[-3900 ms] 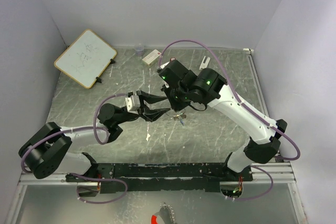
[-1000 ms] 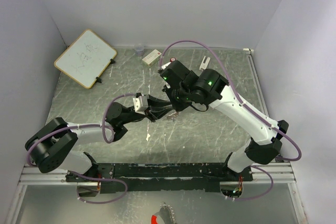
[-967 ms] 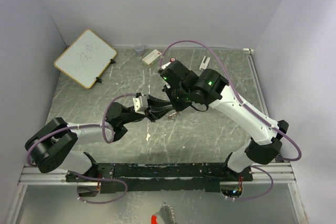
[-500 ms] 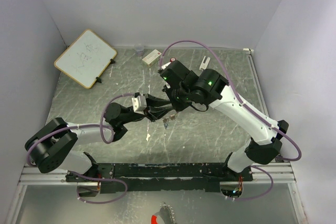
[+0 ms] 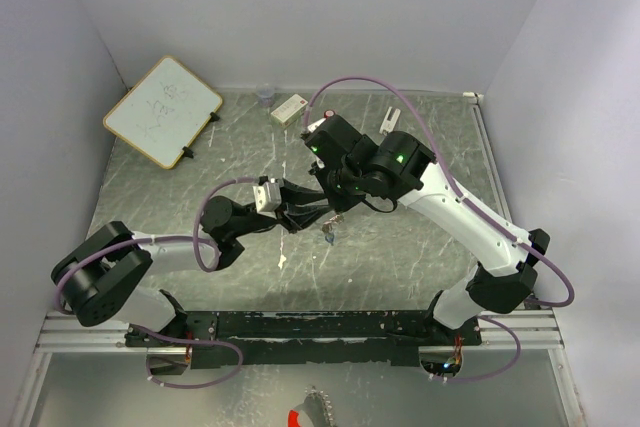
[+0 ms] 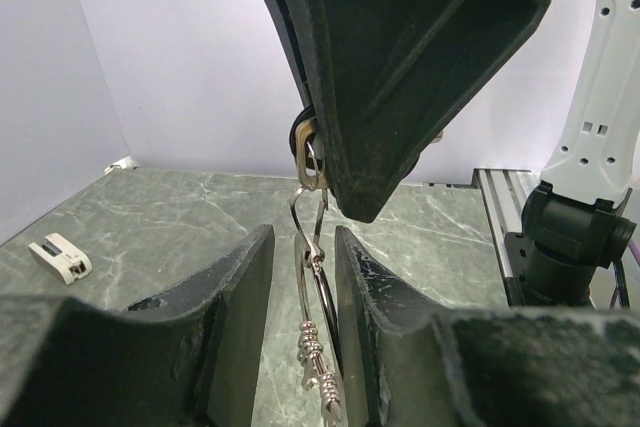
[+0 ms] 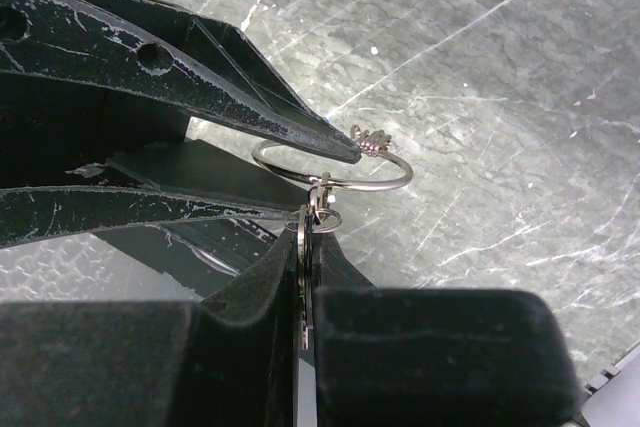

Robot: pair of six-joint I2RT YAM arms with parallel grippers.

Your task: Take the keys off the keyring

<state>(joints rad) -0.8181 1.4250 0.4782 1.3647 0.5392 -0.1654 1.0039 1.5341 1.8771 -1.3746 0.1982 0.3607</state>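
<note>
The keyring, a thin silver wire loop with a coiled joint, hangs above the table between both arms. My right gripper is shut on a flat silver key that hooks onto the loop through a small link. In the left wrist view the keyring stands edge-on in the gap of my left gripper, whose jaws are apart and not pinching it. From above, the left gripper and right gripper meet tip to tip, with small keys dangling below, too small to tell apart.
A whiteboard leans at the back left. A white box, a small cup and a white clip lie along the back wall. A red-and-black object sits below the rail.
My left gripper's jaws have narrowed a little around the ring. The dangling keys have swung slightly to the right. The right gripper holds its place and its grip.
</note>
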